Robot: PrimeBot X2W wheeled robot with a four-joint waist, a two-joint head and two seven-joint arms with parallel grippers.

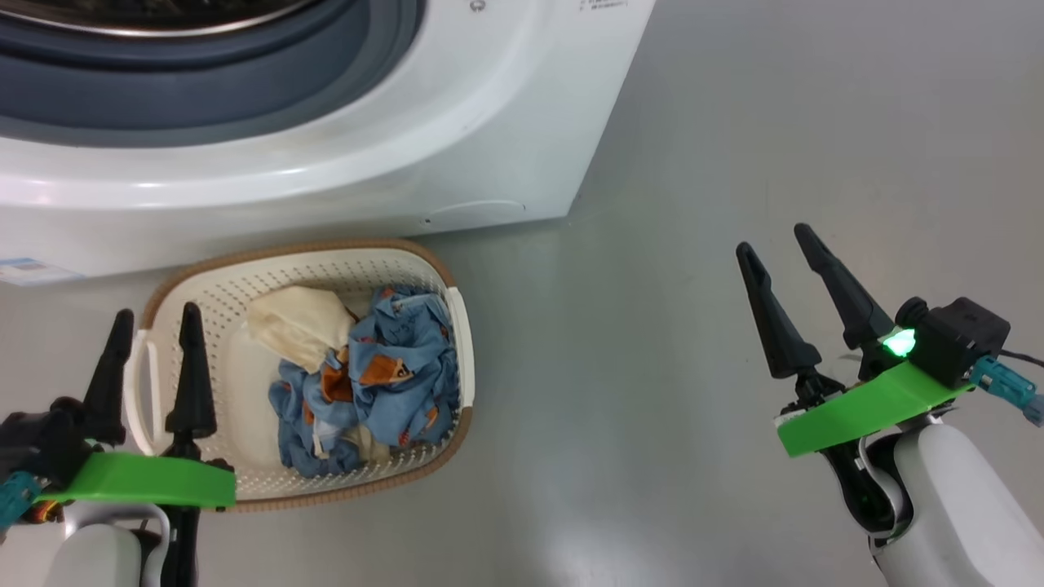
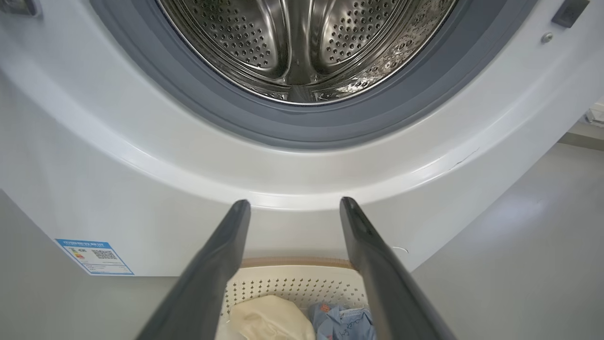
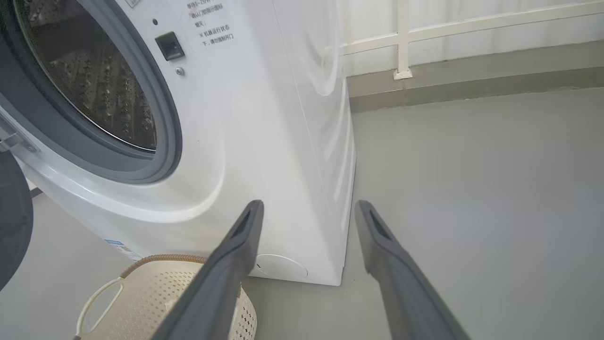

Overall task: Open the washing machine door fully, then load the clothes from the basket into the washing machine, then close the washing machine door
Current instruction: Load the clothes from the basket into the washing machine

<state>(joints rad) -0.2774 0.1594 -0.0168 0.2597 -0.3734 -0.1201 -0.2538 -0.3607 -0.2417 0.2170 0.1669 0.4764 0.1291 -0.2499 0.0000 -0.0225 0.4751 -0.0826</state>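
Nearest to me, the left pincer (image 1: 157, 311) has its two dark fingers spread wide with nothing between them. In the head view it lies over the left handle end of the basket (image 1: 310, 248). The right pincer (image 1: 773, 238) is equally wide apart and empty, well off to the right above bare grey floor (image 1: 693, 342). The basket stands on the floor just in front of the washing machine (image 1: 489, 122), with its long side towards the machine's lower front panel. Inside it lie the clothes (image 1: 400, 359): crumpled light blue pieces with orange-brown figures fill the right half, and a cream-beige cloth (image 1: 298, 326) rests against them at the upper left. In my left wrist view the basket's far wall appears between the fingers, and above it the machine's opening stands uncovered. A grey rubber gasket (image 2: 302, 127) rings the steel perforated drum (image 2: 302, 42), in which I see no cloth. A blue label sticker (image 2: 94, 257) sits low on the front panel, at that view's left. The washing machine door (image 3: 12, 217) shows as a dark rounded edge at the left margin of my right wrist view, swung clear of the opening. Beyond the machine's side, the floor runs to a pale railing (image 3: 401, 38).
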